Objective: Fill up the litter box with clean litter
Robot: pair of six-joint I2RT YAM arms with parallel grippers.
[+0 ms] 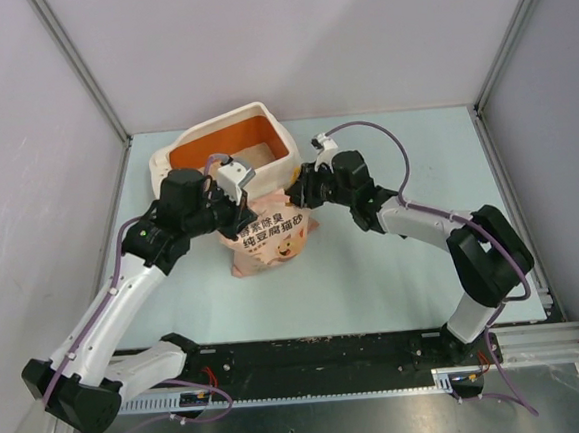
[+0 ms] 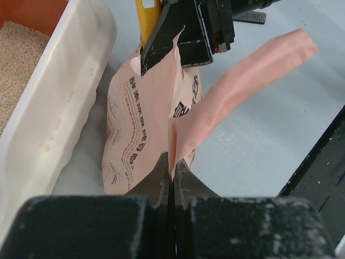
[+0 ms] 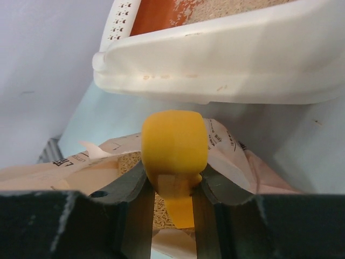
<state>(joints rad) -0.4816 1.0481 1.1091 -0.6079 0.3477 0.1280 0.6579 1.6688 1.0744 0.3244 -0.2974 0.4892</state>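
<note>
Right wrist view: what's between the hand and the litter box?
The yellow scoop, gripped by the right hand, above the open bag; beyond it only a bare strip of table before the litter box wall. Shows in the right wrist view.

Printed on the pink bag point(image 1: 271, 240) at centre of the top view: brown Chinese characters, lower line reading 纯豆腐猫砂, upper line ending 除臭; black print on its side, left wrist view, too small to read

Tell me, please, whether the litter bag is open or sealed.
Open: the left gripper pinches a top edge of the bag, and litter shows inside its mouth.
</note>
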